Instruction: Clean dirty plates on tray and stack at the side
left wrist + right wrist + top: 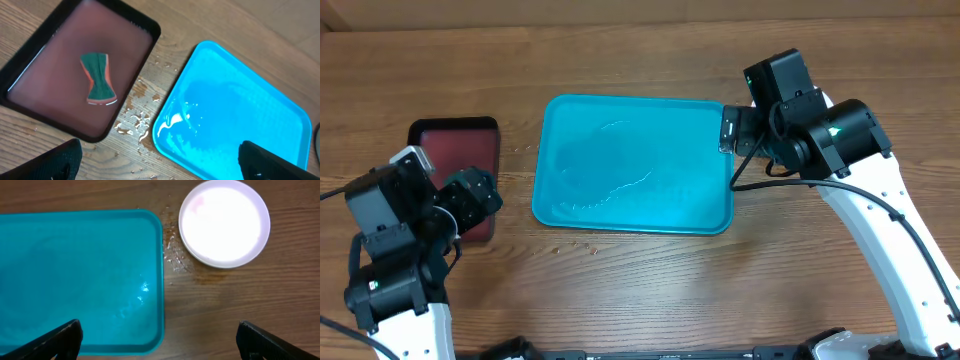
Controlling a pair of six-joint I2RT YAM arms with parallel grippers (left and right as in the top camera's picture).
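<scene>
Tray [632,165] empty, just wet. White plate [224,223] on table near tray's 2 o'clock corner, faint pink trace; cannot tell if 2 more underneath. Sponge [99,78] in red tray [50,60] at 9 o'clock. Left gripper [160,157], right gripper [160,337] wide, empty. Probably near done.

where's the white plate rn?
Right wrist view: the white plate sits on the table just right of the turquoise tray, near its top corner, not touching.
</scene>
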